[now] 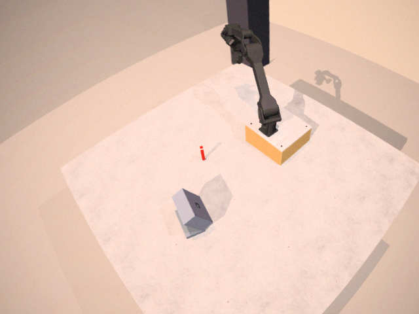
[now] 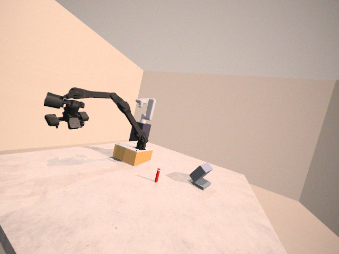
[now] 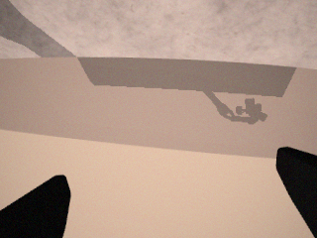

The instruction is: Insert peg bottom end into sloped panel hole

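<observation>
A thin red peg (image 1: 203, 154) (image 2: 157, 176) with a pale band near its top stands upright on the table. The grey block with the sloped panel (image 1: 203, 215) (image 2: 201, 170) sits on a flat foot. Its small dark hole (image 1: 197, 205) shows in the top view; the exterior view does not show the hole. My gripper (image 2: 65, 124) (image 3: 173, 173) is open and empty, high above the table and far from the peg, on the other side of the peg from the panel. The wrist view shows both fingers wide apart, with neither peg nor panel in view.
The arm stands on an orange box (image 1: 264, 145) (image 2: 143, 157) with a white top. A dark pillar (image 1: 258, 30) (image 2: 146, 129) stands beyond the table, and the exterior view shows a white arm (image 2: 150, 109) on it. The table edge shows in the wrist view.
</observation>
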You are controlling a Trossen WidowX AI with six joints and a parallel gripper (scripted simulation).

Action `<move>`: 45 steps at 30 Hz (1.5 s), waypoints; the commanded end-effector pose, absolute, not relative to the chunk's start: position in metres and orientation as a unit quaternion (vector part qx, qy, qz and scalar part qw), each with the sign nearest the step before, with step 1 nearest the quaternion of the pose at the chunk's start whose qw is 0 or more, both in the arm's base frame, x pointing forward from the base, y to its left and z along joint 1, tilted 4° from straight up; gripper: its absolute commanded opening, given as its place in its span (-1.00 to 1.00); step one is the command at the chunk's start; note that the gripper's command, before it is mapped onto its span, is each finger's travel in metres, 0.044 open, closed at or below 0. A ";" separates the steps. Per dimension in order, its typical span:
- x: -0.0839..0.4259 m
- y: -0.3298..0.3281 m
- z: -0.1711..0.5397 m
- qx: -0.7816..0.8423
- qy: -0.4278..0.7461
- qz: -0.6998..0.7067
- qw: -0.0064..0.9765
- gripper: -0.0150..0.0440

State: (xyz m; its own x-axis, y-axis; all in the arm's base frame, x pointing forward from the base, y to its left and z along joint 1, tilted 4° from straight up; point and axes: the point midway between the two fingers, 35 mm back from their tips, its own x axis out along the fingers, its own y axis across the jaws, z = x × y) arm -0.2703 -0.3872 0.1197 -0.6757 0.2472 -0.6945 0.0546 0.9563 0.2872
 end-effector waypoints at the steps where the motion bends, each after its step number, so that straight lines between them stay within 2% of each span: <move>1: -0.252 -0.395 0.116 0.074 0.907 0.104 0.401 1.00; 23: -0.116 -0.426 0.095 0.018 0.888 -0.005 0.459 1.00; 45: 0.014 -0.412 0.075 -0.009 0.847 -0.072 0.527 1.00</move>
State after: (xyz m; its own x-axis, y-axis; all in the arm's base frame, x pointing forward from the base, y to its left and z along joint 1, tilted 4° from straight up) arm 0.0012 -0.4162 0.0784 -0.4596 -0.0845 -0.8841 0.0606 0.9902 -0.1262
